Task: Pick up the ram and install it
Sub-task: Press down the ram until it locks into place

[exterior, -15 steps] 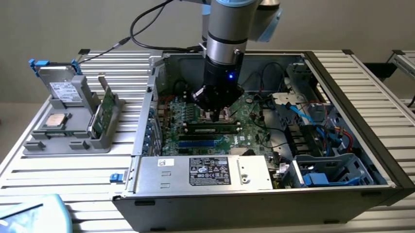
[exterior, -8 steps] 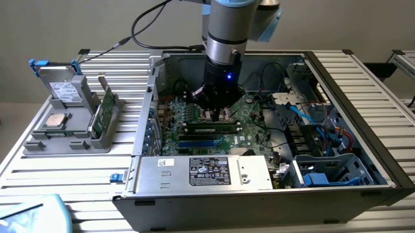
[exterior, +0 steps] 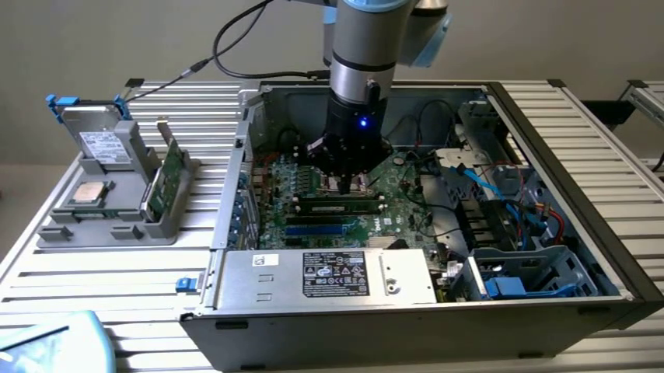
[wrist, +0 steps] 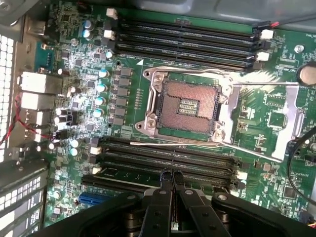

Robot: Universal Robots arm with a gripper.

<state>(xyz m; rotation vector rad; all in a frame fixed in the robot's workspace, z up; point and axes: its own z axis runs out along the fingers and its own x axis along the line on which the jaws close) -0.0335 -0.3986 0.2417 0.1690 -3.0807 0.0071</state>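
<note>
Pincer: the pincer (exterior: pixel 347 185) (wrist: pixel 172 180) is black and hangs from a grey metal arm, low inside the open case. In the wrist view its two slim black fingers (wrist: pixel 160 207) are pressed together, tip to tip, with nothing visible between them.
Ram: the ram (exterior: pixel 334 207) (wrist: pixel 126 172) is a long, thin green stick with dark chips. It stands on edge in one of the black slots directly below the fingertips. Its length runs off to both sides of them. Whether the tips actually touch its top edge cannot be told.
Motherboard: the motherboard (exterior: pixel 410 190) (wrist: pixel 276 118) is a green board, densely studded with small silver capacitors and dark square parts. It spreads out beneath the pincer.
CPU socket: the CPU socket (wrist: pixel 190 106) is a square recess of fine coppery pins with a shiny metal frame. It sits just beyond the ram's bank of slots from the pincer.
Far slots: the far slots (wrist: pixel 187 37) are long black plastic channels with pale end clips, past the socket.
Case: the case (exterior: pixel 581 140) is a dark, box-shaped metal shell that surrounds the pincer on all sides.
Power supply: the power supply (exterior: pixel 332 273) is a grey sheet-metal block with a black label, near the ram on the side away from the pincer.
Holder: the holder (exterior: pixel 104 225) is a grey moulded tray, well apart from the pincer, outside the case on the ribbed metal tabletop (exterior: pixel 62 311). An upright green card (exterior: pixel 164 183) stands in it.
</note>
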